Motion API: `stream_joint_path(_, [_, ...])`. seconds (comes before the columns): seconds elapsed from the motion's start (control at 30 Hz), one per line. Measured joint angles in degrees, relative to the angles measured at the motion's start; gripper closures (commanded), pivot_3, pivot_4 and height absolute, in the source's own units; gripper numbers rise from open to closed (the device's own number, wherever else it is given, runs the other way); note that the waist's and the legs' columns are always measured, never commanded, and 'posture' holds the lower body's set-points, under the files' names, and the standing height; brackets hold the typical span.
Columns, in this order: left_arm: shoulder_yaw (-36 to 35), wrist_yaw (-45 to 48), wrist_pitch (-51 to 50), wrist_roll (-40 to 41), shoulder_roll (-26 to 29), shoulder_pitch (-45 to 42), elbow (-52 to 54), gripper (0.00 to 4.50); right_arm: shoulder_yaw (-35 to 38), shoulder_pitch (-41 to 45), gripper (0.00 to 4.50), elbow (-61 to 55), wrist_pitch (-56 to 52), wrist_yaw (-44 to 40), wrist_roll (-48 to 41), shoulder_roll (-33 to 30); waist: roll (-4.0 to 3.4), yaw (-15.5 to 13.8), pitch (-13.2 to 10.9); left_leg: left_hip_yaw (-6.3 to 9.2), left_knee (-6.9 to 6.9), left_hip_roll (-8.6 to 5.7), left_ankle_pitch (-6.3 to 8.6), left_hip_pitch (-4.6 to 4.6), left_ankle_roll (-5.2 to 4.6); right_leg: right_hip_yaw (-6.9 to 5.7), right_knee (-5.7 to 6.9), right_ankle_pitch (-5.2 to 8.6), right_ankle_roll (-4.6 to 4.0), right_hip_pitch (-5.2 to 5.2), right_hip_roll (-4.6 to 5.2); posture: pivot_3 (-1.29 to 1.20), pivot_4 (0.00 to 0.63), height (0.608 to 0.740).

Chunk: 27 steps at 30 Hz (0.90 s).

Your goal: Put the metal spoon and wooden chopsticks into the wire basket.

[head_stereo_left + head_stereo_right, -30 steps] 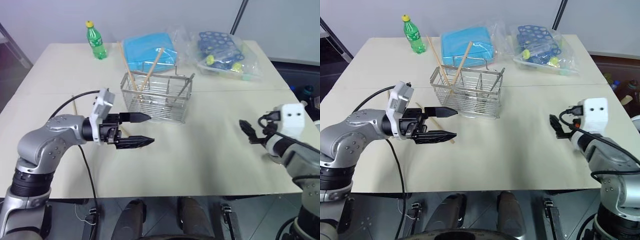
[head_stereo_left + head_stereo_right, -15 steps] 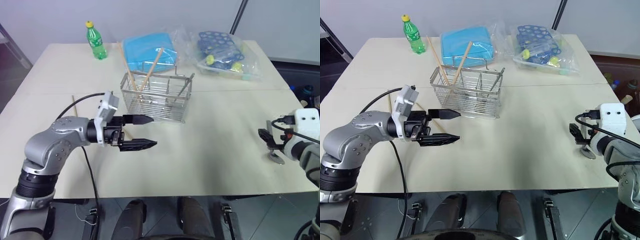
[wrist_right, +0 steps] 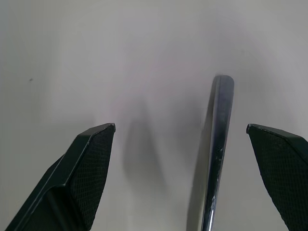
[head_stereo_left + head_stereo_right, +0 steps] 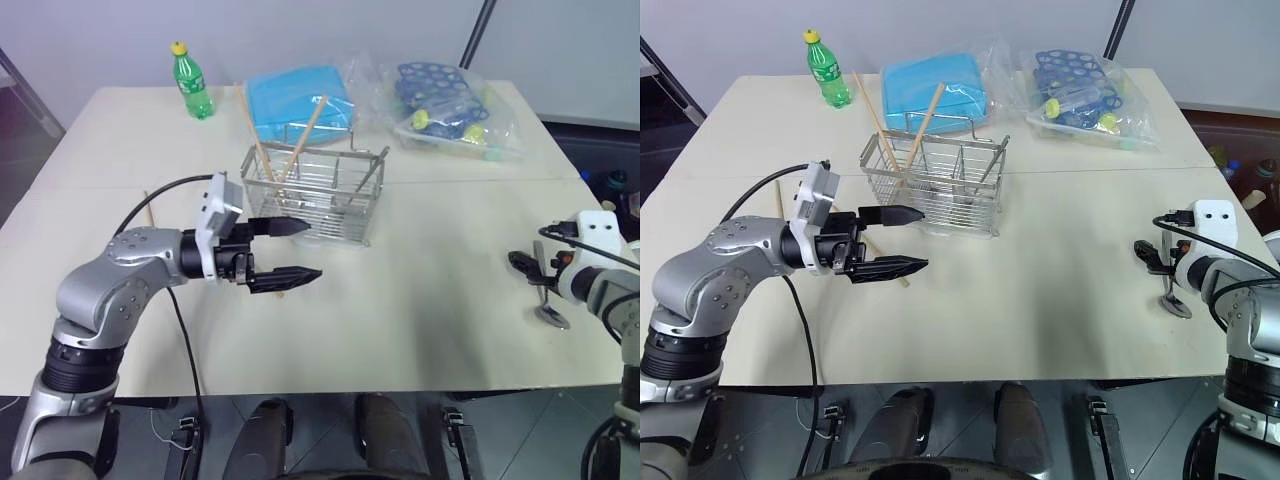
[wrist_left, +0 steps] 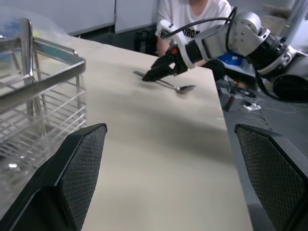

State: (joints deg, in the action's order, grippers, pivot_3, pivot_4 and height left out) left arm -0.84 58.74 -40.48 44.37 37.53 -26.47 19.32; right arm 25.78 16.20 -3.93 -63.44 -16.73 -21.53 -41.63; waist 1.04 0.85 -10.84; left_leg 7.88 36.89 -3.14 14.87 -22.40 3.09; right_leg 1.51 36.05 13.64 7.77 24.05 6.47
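jaws of the right gripper point(image 4: 1148, 256) stand spread, now swung out and down to the slim shiny metal spoon point(image 4: 1171, 296) on the cream table point(image 4: 1040, 290), so a pick looks next. left gripper point(image 4: 902, 240), jaws wide, hovers level beside the silver wire basket point(image 4: 933, 185) holding pale wooden chopsticks point(image 4: 922, 126).

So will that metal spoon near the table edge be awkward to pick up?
Probably. The metal spoon lies flat on the table, leaving little to get under. It looks smooth and shiny, so it may slip. Thin but stiff, likely light.
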Motion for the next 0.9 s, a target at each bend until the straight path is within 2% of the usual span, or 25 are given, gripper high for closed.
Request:
stream_joint_path(0.2, [-0.18,-0.92,-0.10,0.06,0.06,0.01,0.16,0.03,0.10,-0.10,0.00,1.19,-0.75,0.19,-0.02,0.03,0.00,0.04,0.00,0.00,0.00,0.00,0.00,0.00,0.00,0.00,0.00,0.00,0.00,0.00,0.00,0.00,0.150,0.740])
stream_joint_path(0.37, [-0.22,-0.86,-0.14,0.09,0.21,0.02,0.73,0.03,2.82,-0.22,0.00,0.48,-5.62,1.24,-1.16,2.05,-0.01,0.02,0.00,0.00,0.00,0.00,0.00,0.00,0.00,0.00,0.01,0.00,0.01,0.00,0.00,0.00,0.150,0.740])
stream_joint_path(0.9, [0.53,3.81,-1.03,0.99,-0.03,-0.76,0.54,0.03,3.94,-0.07,0.00,-2.71,-11.13,1.74,-1.26,3.06,-0.02,0.09,0.01,0.00,0.00,0.00,0.00,0.01,-0.01,0.00,0.00,0.00,0.01,-0.02,0.00,0.00,0.150,0.740])
